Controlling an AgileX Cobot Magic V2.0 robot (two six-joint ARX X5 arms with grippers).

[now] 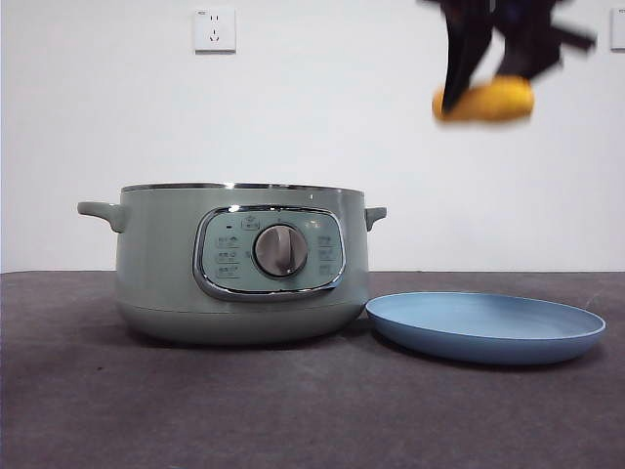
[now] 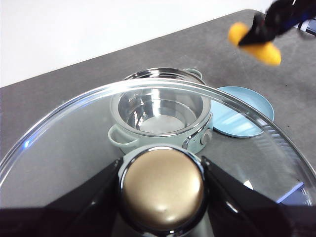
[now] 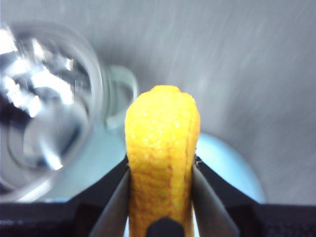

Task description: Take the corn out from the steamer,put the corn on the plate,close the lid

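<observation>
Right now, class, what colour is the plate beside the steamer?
Light blue; the plate shows best in the front view.

Right hand (image 1: 485, 98): motion-blurred in front view, cut by the top edge; jaw tips indistinct against the corn (image 1: 488, 100)
Corn: lower end cut by the edge in right wrist view
Steamer (image 3: 47, 106): smeared in right wrist view, interior unreadable
Plate (image 3: 224, 170): mostly hidden behind corn there
Lid (image 2: 148, 148): rim cut by the edges in left wrist view
Panel labels (image 1: 228, 256): too small to read
Wall socket (image 1: 617, 27): cut by the right edge
</observation>
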